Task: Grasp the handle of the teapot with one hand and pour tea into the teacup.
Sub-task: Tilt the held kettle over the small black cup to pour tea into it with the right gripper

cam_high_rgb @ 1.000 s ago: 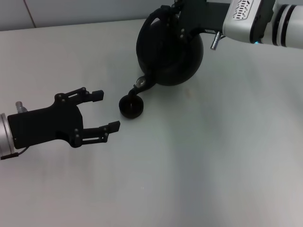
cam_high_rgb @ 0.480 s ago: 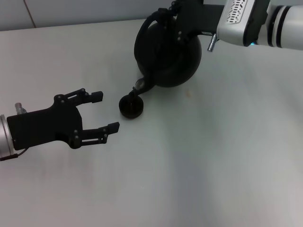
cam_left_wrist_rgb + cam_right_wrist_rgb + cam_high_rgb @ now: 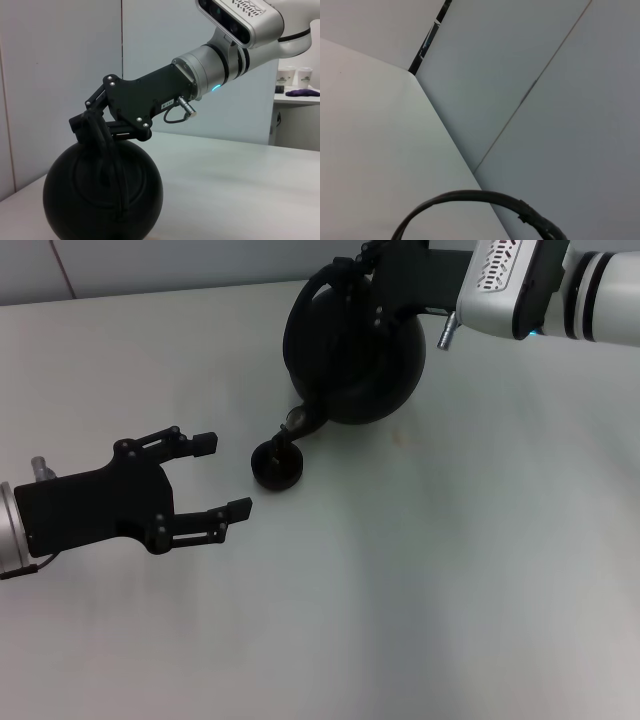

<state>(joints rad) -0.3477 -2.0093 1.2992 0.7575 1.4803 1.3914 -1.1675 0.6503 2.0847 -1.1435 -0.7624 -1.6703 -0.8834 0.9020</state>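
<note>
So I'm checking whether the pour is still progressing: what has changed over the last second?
The right gripper, shut on the handle, shifted slightly toward the robot's left, carrying the tilted teapot with it; most of that came early, with almost no movement since. The spout stays over the teacup, which has not moved. The left gripper stays open beside the cup, apart from it.

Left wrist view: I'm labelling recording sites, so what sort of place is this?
Probably an office or lab test room, not a kitchen: a bare pale tabletop set against plain panelled walls, and two white paper cups on a white side counter behind the silver-and-black robot arm.
</note>
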